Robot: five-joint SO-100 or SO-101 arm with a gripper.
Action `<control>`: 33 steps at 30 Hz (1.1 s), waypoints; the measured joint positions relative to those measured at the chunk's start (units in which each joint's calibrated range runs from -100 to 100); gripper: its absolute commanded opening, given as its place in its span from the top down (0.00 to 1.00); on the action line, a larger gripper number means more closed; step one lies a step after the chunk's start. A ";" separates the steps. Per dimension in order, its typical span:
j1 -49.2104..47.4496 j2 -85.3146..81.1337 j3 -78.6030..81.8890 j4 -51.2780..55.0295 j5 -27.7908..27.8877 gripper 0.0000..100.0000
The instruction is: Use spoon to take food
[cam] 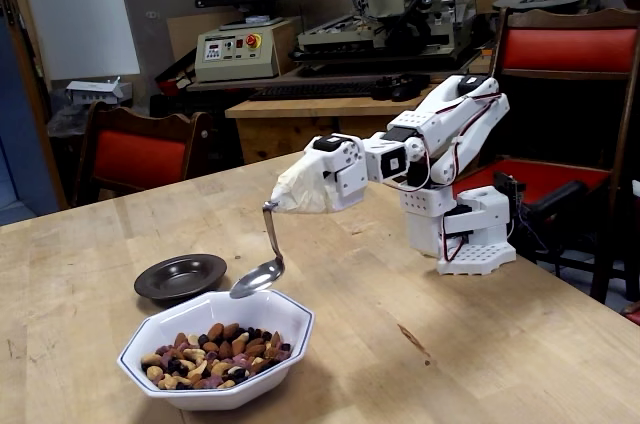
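Above the white octagonal bowl (pixel 215 349), at its 12 o'clock rim, hangs the spoon (pixel 262 269), empty; its taped handle is clenched in the gripper (pixel 300 192). Food (pixel 215 352) lies heaped below. Advice: lower steeply, then scoop shallowly, avoiding the saucer (pixel 181 276).

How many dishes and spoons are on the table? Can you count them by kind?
White bowl, holding the food: 1
Dark saucer: 1
Spoon, taped to the tool: 1
Total: 3
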 measured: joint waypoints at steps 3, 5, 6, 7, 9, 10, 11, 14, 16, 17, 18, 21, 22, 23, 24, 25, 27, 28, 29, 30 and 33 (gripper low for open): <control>0.00 2.83 0.00 -0.16 0.00 0.96; 0.00 5.24 0.00 -0.16 0.00 0.96; 0.00 6.44 0.00 -0.16 0.00 0.96; 0.00 7.55 0.00 -0.24 0.00 0.96; 0.00 9.87 -0.43 -1.52 0.00 0.96; 0.00 11.16 -1.20 -2.24 0.00 0.96; 0.00 12.53 -2.32 -3.20 0.00 0.96; 0.00 17.00 -5.49 -5.76 0.00 0.96; 0.00 19.91 -7.21 -7.04 0.00 0.96; 0.00 21.12 -7.98 -7.52 0.00 0.96; 0.00 22.15 -8.58 -7.92 0.00 0.96; 0.00 24.89 -10.21 -8.80 0.00 0.96; 0.00 25.58 -10.64 -9.04 0.00 0.96; 0.07 26.09 -10.98 -9.20 0.00 0.96; 0.15 26.61 -11.33 -9.28 0.00 0.96; 0.22 27.30 -11.67 -9.52 0.00 0.96; 0.29 29.10 -12.27 -10.00 0.00 0.96; 0.37 30.13 -12.53 -10.40 0.00 0.96; 0.37 31.33 -13.04 -10.64 0.00 0.96; 0.37 32.53 -13.64 -11.04 0.00 0.96; 0.37 35.97 -15.79 -12.16 0.00 0.96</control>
